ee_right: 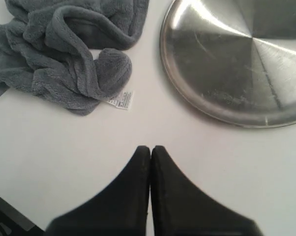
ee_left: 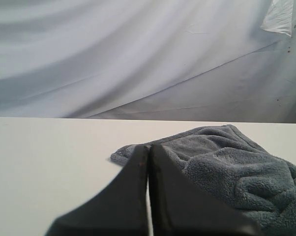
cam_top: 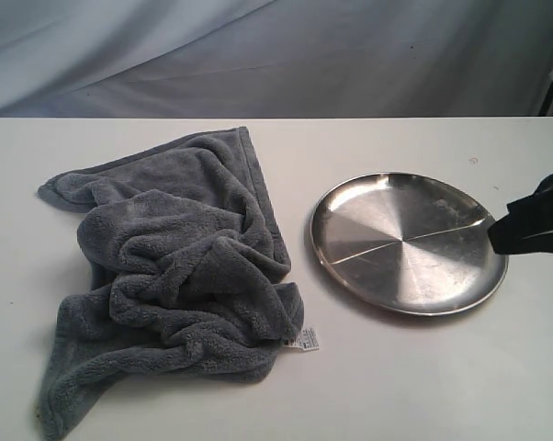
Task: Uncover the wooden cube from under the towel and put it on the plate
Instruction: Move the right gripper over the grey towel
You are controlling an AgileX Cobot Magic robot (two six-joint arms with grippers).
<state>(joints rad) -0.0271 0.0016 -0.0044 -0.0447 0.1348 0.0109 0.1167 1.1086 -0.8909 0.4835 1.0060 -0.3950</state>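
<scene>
Grippers first: the right black two-finger gripper [ee_right: 150, 148] has its fingers pressed flat together with nothing between them. It hovers over the bare white tabletop [ee_right: 64, 162], near the rim of the round shiny silver metal plate [cam_top: 405, 243]. The left black gripper [ee_left: 149, 146] is the same story, tips squeezed together and empty, held well above the table and aimed at a corner of the dark grey fluffy terry towel [cam_top: 175, 276].

That towel lies in a bunched heap beside the plate, not touching it, with its little white tag [cam_top: 303, 341] poking out on the plate side. The pale wooden cube doesn't show in any view, so my guess is it's buried somewhere under those folds. The plate is bare.

So I'd say we're at the very start, with the uncovering step not yet begun. For the next move, one gripper has to spread its fingers, drop onto a raised fold, pinch it and drag or lift the cloth away from the plate. Only then is there a cube to grab.
</scene>
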